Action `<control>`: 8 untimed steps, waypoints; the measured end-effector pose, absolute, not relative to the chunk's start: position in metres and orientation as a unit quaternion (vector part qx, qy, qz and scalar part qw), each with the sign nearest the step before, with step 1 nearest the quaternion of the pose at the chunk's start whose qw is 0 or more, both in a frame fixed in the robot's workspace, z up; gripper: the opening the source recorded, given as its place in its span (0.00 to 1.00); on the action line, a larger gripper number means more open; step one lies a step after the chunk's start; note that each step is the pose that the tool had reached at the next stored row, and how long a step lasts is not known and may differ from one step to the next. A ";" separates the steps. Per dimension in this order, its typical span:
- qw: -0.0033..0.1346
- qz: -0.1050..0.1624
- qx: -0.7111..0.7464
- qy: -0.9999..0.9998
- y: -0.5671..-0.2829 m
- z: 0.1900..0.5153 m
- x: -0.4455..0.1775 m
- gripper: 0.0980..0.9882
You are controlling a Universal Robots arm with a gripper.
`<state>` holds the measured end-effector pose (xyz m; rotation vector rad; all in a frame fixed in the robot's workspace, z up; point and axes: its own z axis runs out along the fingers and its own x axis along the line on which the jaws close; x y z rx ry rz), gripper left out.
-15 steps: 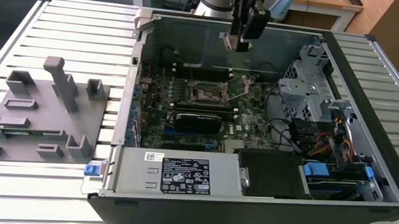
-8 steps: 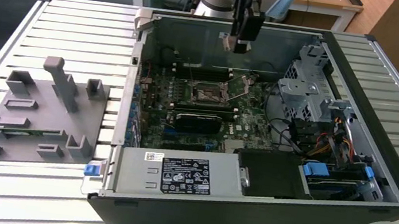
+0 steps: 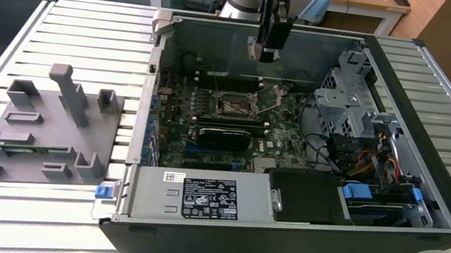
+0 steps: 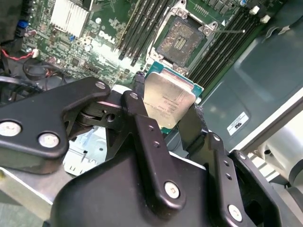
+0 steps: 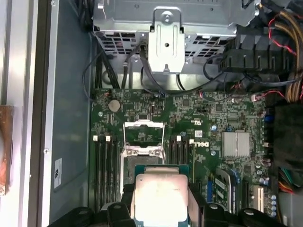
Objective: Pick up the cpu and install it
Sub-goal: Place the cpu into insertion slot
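Observation:
My gripper [image 3: 263,53] hangs inside the open computer case [image 3: 405,91], above the motherboard's rear part. It is shut on the cpu [image 4: 168,101], a flat square chip with a silvery top and a green edge, pinched by two opposite sides between the black fingers [image 4: 137,113]. The first wrist view shows the cpu [image 5: 161,194] held flat just short of the open socket [image 5: 143,137]. That socket [image 3: 232,106] lies bare in the middle of the board, its metal frame folded open, with memory slots on both sides. In the second wrist view the socket [image 4: 182,40] sits just past the chip.
A grey plastic tray [image 3: 41,135] with upright blocks lies at the exterior view's left on the slatted table. Inside the case are a power supply [image 3: 198,198], a metal drive cage [image 3: 350,110] with cables, and a small heatsink [image 5: 235,144].

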<state>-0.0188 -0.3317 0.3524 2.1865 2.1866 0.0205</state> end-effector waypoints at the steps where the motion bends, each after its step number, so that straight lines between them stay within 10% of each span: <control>1: 0.025 0.007 0.706 0.707 -0.331 0.351 -0.020 0.49; 8: 0.027 0.005 0.706 0.708 -0.331 0.343 -0.020 0.49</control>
